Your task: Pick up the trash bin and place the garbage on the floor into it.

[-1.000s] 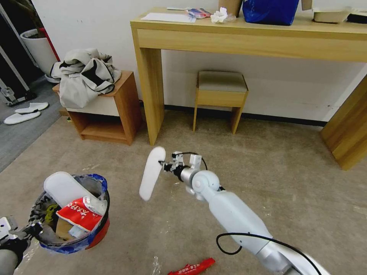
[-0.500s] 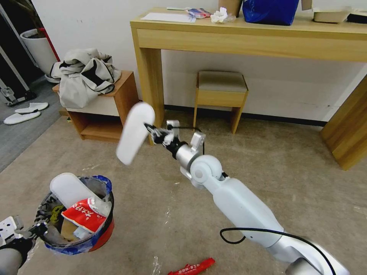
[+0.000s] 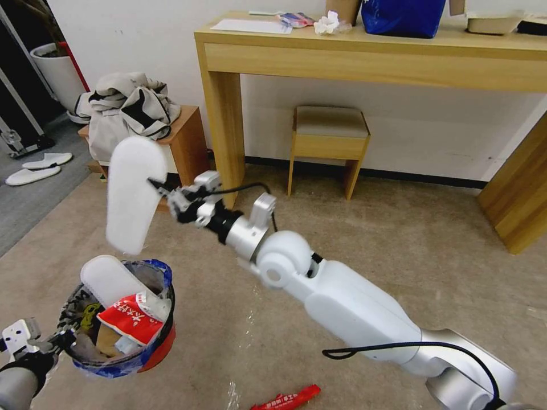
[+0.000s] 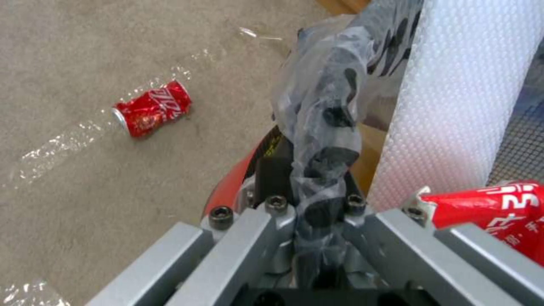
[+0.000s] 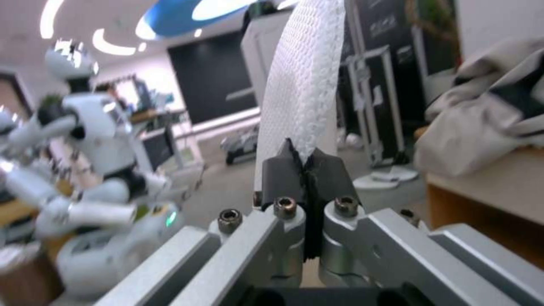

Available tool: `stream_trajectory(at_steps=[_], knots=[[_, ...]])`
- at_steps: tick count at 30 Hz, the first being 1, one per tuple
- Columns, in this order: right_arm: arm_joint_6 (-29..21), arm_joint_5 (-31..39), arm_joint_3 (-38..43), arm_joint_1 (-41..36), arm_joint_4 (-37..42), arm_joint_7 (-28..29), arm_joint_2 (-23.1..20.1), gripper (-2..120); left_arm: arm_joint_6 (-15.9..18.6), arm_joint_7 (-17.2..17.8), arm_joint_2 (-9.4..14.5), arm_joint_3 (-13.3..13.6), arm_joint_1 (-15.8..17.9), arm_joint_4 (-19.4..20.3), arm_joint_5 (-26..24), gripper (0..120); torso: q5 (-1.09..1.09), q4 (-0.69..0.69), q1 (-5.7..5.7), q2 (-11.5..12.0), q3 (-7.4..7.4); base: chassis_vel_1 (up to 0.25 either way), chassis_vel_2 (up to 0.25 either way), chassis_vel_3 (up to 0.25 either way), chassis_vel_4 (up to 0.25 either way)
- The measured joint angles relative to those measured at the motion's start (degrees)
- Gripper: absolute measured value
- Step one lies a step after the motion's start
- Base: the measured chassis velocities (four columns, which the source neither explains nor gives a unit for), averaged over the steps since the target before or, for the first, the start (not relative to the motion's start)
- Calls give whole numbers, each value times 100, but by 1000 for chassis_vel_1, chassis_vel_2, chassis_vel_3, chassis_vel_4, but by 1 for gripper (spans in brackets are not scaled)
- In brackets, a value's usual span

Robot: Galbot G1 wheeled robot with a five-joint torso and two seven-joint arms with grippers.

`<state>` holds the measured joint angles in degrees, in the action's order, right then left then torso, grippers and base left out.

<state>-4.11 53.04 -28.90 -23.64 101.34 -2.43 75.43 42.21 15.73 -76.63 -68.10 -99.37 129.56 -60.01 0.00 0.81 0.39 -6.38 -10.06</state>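
Observation:
My left gripper (image 3: 57,340) is shut on the rim of the red trash bin (image 3: 122,319), holding it off the beige floor (image 3: 353,250) at lower left; the left wrist view shows the bag-lined rim (image 4: 326,127) pinched between the pads. Inside lie a white slipper (image 3: 108,280) and a red wrapper (image 3: 128,326). My right gripper (image 3: 161,189) is shut on a second white slipper (image 3: 132,191), which hangs upright above the bin. The right wrist view shows that slipper (image 5: 306,89) clamped between the closed fingers (image 5: 283,174). A red wrapper (image 3: 288,398) and a red can (image 4: 152,109) lie on the carpet.
A wooden desk (image 3: 364,57) with a stool (image 3: 329,142) under it stands ahead. A low side table (image 3: 165,165) piled with clothes (image 3: 128,111) is close behind the raised slipper. Two more slippers (image 3: 37,168) lie on grey flooring at far left.
My right arm has lifted the white slipper higher and swung it left and up until it hangs above the bin. The bin has shifted slightly.

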Motion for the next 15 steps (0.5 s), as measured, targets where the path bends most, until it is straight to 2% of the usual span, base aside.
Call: stream_trajectory(at_steps=[15], knots=[[107, -514, -702, 59, -325, -68, -49, 0, 0, -16, -16, -58, -17, 165, -36, 1, 0, 0, 0, 0, 0, 0, 0, 0, 0]])
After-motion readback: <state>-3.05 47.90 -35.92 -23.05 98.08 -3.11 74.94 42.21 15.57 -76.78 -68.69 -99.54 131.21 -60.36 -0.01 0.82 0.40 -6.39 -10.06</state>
